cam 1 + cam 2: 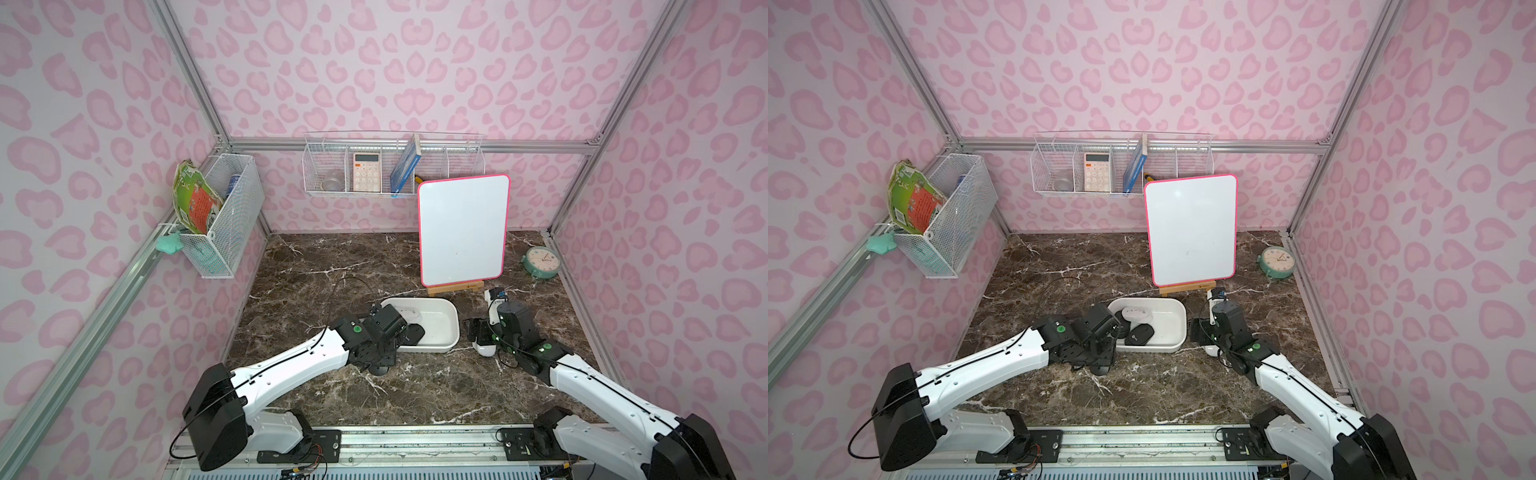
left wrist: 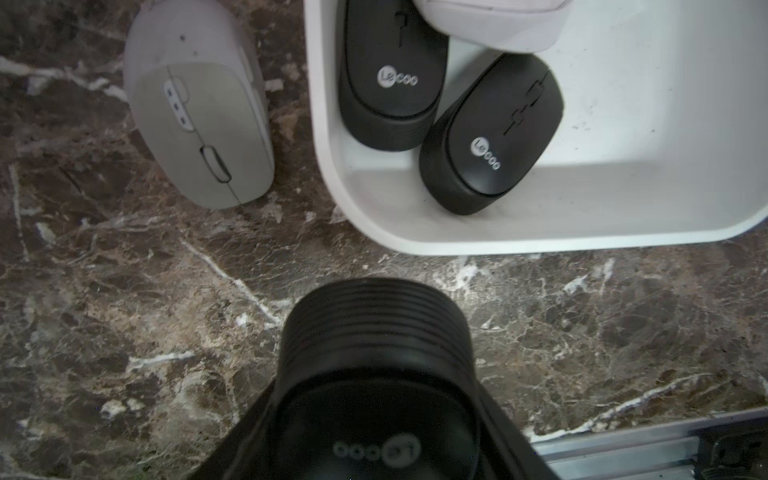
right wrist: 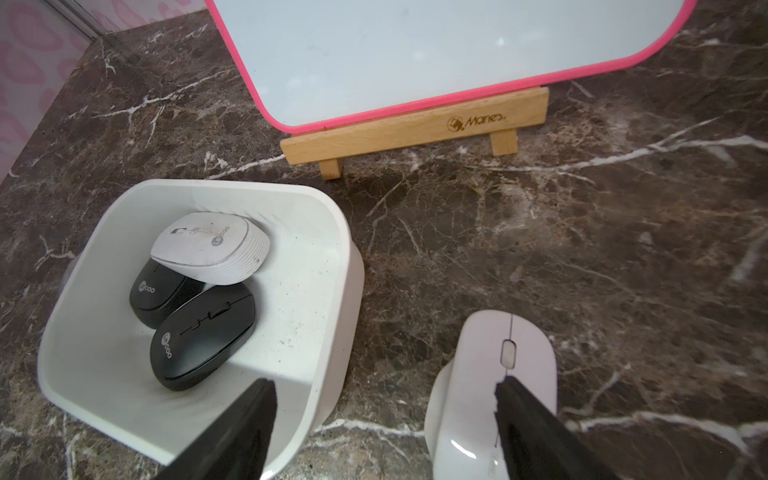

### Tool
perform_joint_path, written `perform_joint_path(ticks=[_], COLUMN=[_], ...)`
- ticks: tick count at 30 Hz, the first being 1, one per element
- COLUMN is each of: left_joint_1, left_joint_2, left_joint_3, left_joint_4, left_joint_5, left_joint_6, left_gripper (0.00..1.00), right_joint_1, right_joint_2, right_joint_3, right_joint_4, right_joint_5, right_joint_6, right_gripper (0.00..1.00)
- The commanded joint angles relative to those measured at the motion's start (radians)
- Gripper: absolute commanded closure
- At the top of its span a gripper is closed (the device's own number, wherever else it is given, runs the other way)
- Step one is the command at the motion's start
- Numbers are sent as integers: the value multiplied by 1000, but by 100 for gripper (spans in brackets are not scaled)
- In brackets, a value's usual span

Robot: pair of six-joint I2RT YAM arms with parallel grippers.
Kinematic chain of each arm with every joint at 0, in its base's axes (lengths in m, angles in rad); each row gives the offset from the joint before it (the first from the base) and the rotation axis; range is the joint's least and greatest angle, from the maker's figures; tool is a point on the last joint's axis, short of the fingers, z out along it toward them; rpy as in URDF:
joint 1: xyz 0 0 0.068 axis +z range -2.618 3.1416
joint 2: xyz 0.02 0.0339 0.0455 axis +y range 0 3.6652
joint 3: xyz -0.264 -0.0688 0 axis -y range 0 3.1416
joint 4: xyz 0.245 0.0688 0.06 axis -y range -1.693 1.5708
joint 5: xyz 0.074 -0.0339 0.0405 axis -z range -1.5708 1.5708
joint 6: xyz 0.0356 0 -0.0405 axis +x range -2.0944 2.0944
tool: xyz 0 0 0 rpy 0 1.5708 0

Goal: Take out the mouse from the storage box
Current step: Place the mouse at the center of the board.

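Black ribbed mouse (image 2: pixel 374 332) pinched in left claw (image 2: pixel 374 440), right claw (image 3: pixel 384 395) spread beside shallow white storage box (image 3: pixel 324 291)

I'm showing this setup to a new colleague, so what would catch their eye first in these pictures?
The pink-rimmed whiteboard stands toward the back of the marble table. In front of it, the white storage box holds a white mouse and two black mice, while the left gripper clamps another black mouse outside it.

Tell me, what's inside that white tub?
The storage box holds three mice: one black mouse in plain view, another black mouse partly under a white mouse, its front hidden. Anything beneath them is covered.
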Motion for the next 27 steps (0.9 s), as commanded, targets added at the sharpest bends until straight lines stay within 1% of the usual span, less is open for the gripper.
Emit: perform_joint_path(ticks=[1, 5, 10, 16, 21, 27], left_joint_1=[0, 0, 0, 0, 0, -1], left_joint_2=[-50, -80, -66, -17, 23, 59], left_joint_3=[-75, -157, -227, -258, -260, -254], left_joint_4=[-18, 11, 95, 144, 163, 188], left_joint_5=[-36, -64, -60, -58, -45, -27], left_joint_6=[-65, -82, -91, -93, -89, -76], left_gripper=[55, 54, 54, 52, 47, 44], right_joint_1=[13, 38, 75, 116, 143, 169], right_joint_2=[16, 33, 51, 65, 93, 118], right_joint_3=[23, 36, 55, 67, 90, 118], right_joint_4=[25, 27, 19, 14, 2, -9], right_joint_5=[6, 18, 42, 63, 82, 100], right_joint_6=[10, 11, 8, 11, 9, 3], right_gripper=[15, 15, 15, 15, 15, 16])
